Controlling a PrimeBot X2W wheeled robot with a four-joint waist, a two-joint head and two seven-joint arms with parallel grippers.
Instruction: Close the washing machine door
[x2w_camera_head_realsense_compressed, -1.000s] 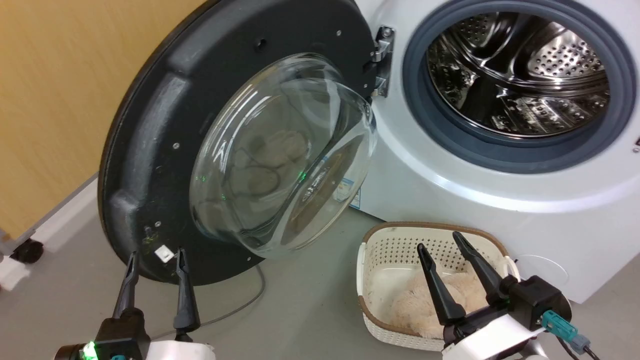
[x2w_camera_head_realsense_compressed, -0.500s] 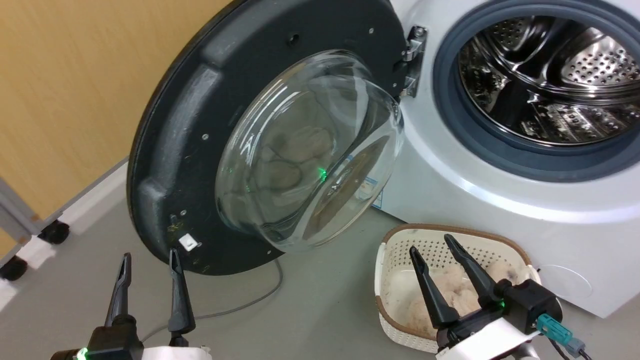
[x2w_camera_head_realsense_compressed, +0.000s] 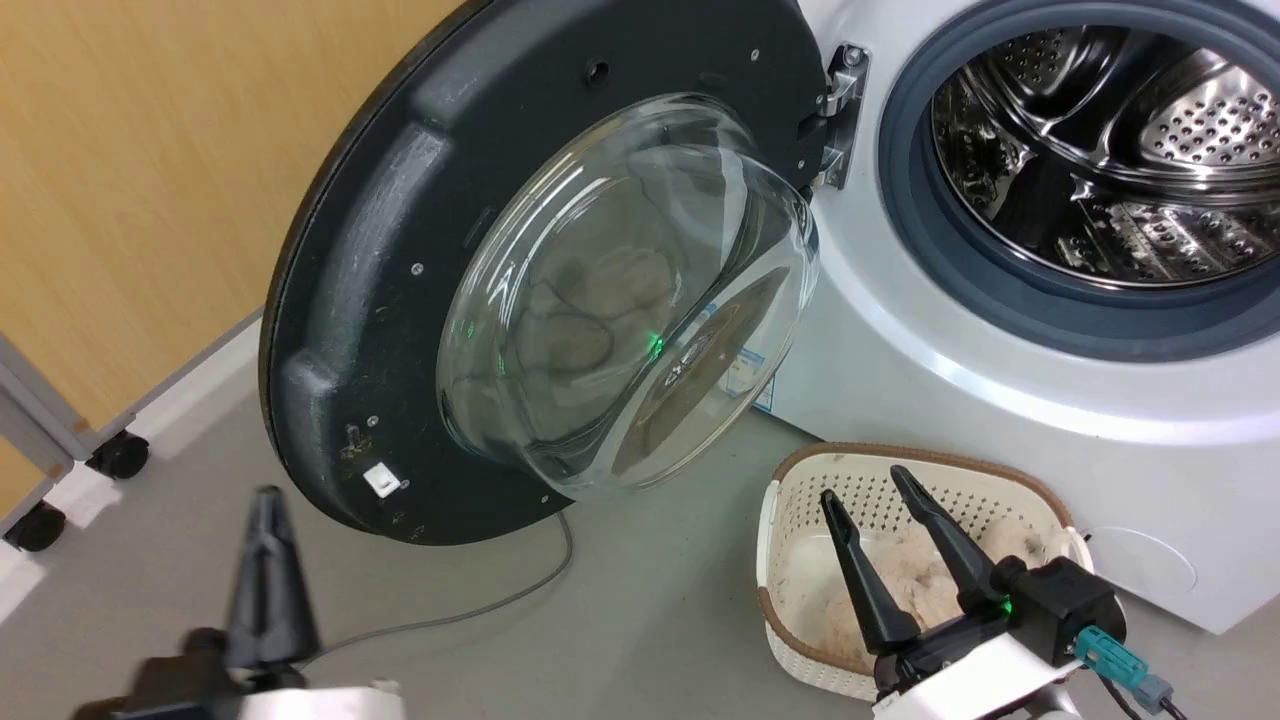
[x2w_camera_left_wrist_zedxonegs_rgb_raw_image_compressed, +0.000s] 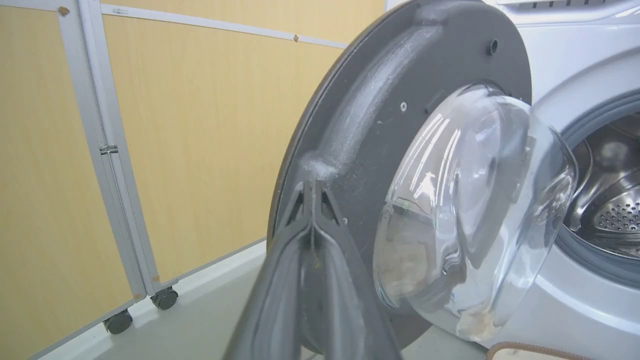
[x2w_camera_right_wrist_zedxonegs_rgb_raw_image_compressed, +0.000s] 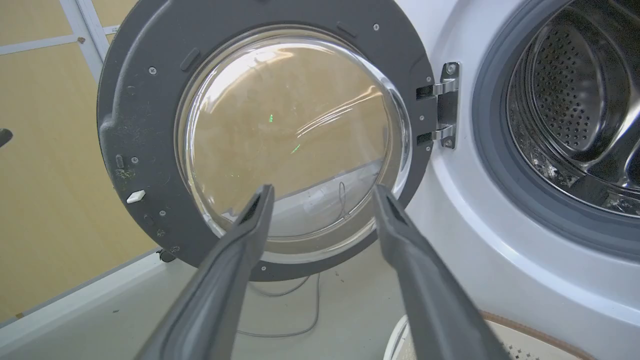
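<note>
- Washing machine door (x2w_camera_head_realsense_compressed: 380, 280) is swung wide open, hanging off its hinge (x2w_camera_head_realsense_compressed: 840, 110) left of the opening. Inner side w/ glass bowl (x2w_camera_head_realsense_compressed: 600, 300) showing, yellow wood wall (x2w_camera_head_realsense_compressed: 130, 200) behind it
- left claw (x2w_camera_head_realsense_compressed: 268, 495) is low by the door's bottom-left edge, fingers pinched together w/ nothing in them. It's blurry, can't tell if it touches the door
- grey cable (x2w_camera_head_realsense_compressed: 480, 610) on the floor (x2w_camera_head_realsense_compressed: 650, 620) under the door
- washing machine (x2w_camera_head_realsense_compressed: 900, 350) on the right, steel drum (x2w_camera_head_realsense_compressed: 1100, 150) exposed
- cream basket (x2w_camera_head_realsense_compressed: 770, 520) in front of it w/ smth fluffy (x2w_camera_head_realsense_compressed: 925, 580) inside
- right claw (x2w_camera_head_realsense_compressed: 862, 483) above the basket, fingers spread apart, empty
</note>
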